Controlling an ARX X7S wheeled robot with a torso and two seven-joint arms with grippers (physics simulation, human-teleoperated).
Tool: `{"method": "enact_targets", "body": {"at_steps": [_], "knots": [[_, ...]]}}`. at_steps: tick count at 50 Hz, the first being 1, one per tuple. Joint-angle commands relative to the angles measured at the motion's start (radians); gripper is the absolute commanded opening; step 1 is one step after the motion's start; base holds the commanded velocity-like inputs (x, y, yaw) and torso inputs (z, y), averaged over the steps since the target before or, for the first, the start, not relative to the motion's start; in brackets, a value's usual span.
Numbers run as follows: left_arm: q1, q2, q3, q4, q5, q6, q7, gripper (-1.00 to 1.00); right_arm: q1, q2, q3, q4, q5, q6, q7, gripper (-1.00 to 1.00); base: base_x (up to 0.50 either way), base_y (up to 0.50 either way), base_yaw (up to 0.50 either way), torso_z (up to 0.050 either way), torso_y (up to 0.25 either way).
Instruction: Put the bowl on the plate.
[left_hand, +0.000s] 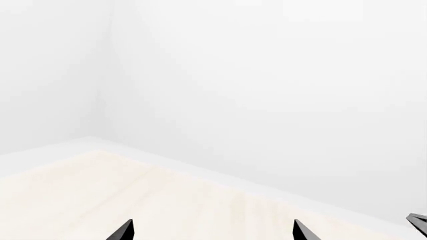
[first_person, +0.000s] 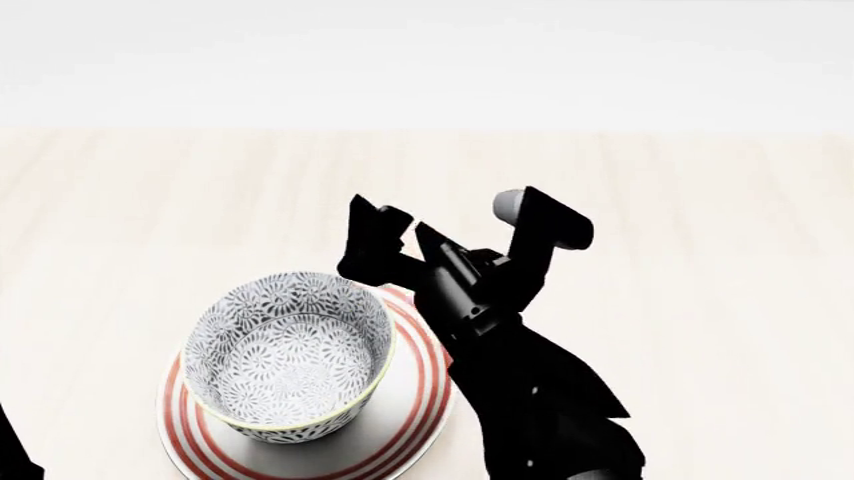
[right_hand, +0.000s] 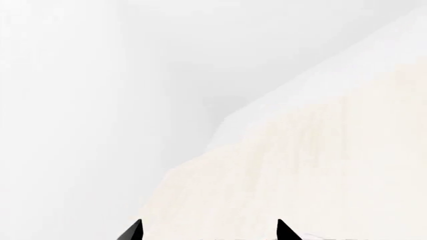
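Observation:
The bowl (first_person: 287, 355), patterned grey and white with a yellowish rim, stands upright on the plate (first_person: 407, 420), a white plate with red rings, at the near left of the pale wooden table. My right gripper (first_person: 441, 212) hangs open just beyond and to the right of the bowl, apart from it, with nothing between its fingers. In the right wrist view the right gripper (right_hand: 210, 232) shows two spread fingertips over the table, with a bit of the plate's rim at the bottom edge. The left gripper (left_hand: 213, 232) is likewise open and empty over the table; the head view shows only a sliver of the left arm (first_person: 14, 450).
The table top (first_person: 694, 250) runs to a far edge against a white wall (first_person: 427, 60). A small black part (left_hand: 418, 220) shows at the edge of the left wrist view.

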Motion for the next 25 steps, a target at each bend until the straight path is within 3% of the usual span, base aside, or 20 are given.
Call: {"method": "enact_targets", "body": {"at_steps": [1, 2, 4, 6, 11, 16, 25], "knots": [[0.0, -0.005, -0.005, 0.005, -0.013, 0.001, -0.005, 1.0, 0.037, 0.0, -0.334, -0.006, 0.534, -0.431, -0.178, 1.0, 0.0, 0.0, 0.0, 0.0, 0.0], [0.001, -0.005, -0.004, 0.008, -0.012, 0.002, -0.005, 1.0, 0.038, 0.003, -0.327, -0.012, 0.54, -0.457, -0.186, 1.0, 0.0, 0.0, 0.0, 0.0, 0.0], [0.005, -0.004, 0.002, 0.016, -0.006, 0.005, -0.005, 1.0, -0.02, 0.193, -0.34, -0.312, 0.461, -0.622, 0.0, 1.0, 0.0, 0.0, 0.0, 0.0, 0.0], [0.007, -0.005, 0.006, 0.021, -0.005, 0.005, -0.005, 1.0, -0.037, 0.279, -0.353, -0.582, 0.43, -0.649, 0.083, 1.0, 0.0, 0.0, 0.0, 0.0, 0.0], [0.007, -0.005, 0.022, 0.033, 0.009, 0.008, -0.004, 1.0, -0.073, 0.489, -0.375, -0.928, 0.309, -0.776, 0.281, 1.0, 0.0, 0.0, 0.0, 0.0, 0.0], [-0.015, -0.004, 0.044, 0.015, 0.028, 0.009, -0.001, 1.0, -0.088, 0.647, -0.38, -1.119, 0.223, -0.845, 0.421, 1.0, 0.0, 0.0, 0.0, 0.0, 0.0], [-0.032, -0.009, 0.045, 0.013, 0.02, 0.019, 0.009, 1.0, -0.148, 0.845, -0.381, -1.337, 0.122, -0.916, 0.526, 1.0, 0.0, 0.0, 0.0, 0.0, 0.0]]}}
